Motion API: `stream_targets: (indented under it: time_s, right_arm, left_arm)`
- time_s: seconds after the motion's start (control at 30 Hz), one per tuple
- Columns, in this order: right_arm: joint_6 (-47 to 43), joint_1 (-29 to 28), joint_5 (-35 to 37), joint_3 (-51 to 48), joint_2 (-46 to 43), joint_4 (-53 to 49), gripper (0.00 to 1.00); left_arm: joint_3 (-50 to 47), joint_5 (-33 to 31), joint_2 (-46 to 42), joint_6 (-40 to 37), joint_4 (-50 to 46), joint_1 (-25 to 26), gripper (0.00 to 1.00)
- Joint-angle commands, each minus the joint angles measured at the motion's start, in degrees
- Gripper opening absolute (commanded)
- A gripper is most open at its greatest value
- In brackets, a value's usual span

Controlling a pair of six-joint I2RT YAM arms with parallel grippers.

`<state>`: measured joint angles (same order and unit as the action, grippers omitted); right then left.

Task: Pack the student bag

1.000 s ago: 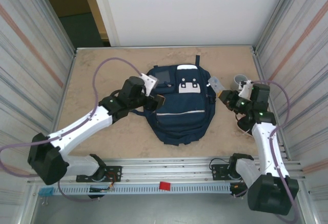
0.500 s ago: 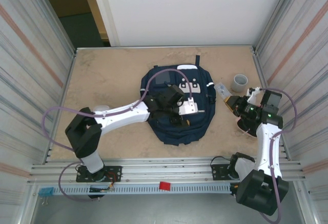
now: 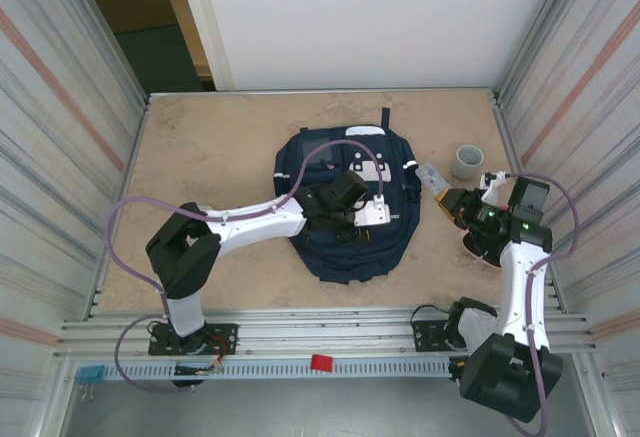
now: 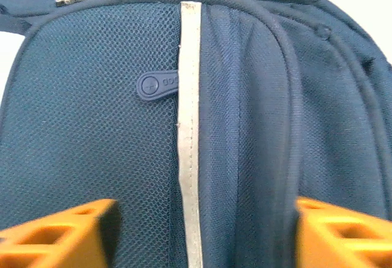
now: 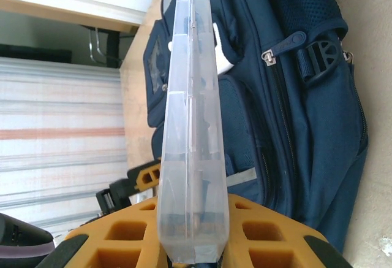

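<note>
Left pincer (image 4: 205, 234) spread above the student bag (image 3: 345, 257); right pincer (image 3: 447, 197) pinches a clear case (image 5: 191, 127) to its right

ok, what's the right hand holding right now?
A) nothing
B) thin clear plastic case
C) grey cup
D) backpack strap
B: the right hand is clamped on a thin clear plastic case beside the navy blue fabric backpack. The grey cup sits apart from it.
</note>
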<state>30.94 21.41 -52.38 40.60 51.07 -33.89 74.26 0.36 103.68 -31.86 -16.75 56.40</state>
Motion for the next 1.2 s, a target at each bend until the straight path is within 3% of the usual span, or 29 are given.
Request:
stream_targets:
  time_s: [0.0, 0.17, 0.27, 0.4, 0.63, 0.87, 1.03, 1.17]
  right_arm:
    - [-1.5, 0.1, -1.2, 0.2, -1.9, -1.7, 0.11]
    - [-1.6, 0.0, -0.5, 0.4, -3.0, -3.3, 0.11]
    - [-2.0, -0.1, 0.5, 0.8, -4.6, -5.3, 0.11]
    - [-2.0, -1.0, 0.8, 1.2, -6.8, -8.1, 0.11]
    - [1.0, -8.1, 2.9, -1.8, -13.4, -12.6, 0.12]
    - [13.3, -24.4, 4.0, -7.1, -17.6, -3.3, 0.13]
    - [21.9, -39.4, 11.0, -10.6, -13.2, 11.3, 0.13]
    - [26.9, -44.2, 13.7, -11.0, -5.2, 24.2, 0.12]
  left_arm:
    - [0.5, -5.4, -3.4, 0.0, 3.2, -0.2, 0.35]
    - [-0.9, -4.5, -6.8, 2.1, 5.6, -1.0, 0.19]
    - [0.0, -0.5, -7.9, 6.0, 4.8, -3.2, 0.15]
    - [0.1, 1.8, -9.5, 10.4, 5.3, -6.4, 0.03]
    - [2.1, 5.3, -12.0, 14.6, 7.0, -9.9, 0.0]
    - [4.5, 7.2, -11.3, 15.1, 7.2, -10.0, 0.0]
    - [6.1, 11.3, -10.5, 16.6, 7.5, -9.9, 0.0]
    - [6.7, 14.6, -11.0, 17.7, 7.8, -9.8, 0.0]
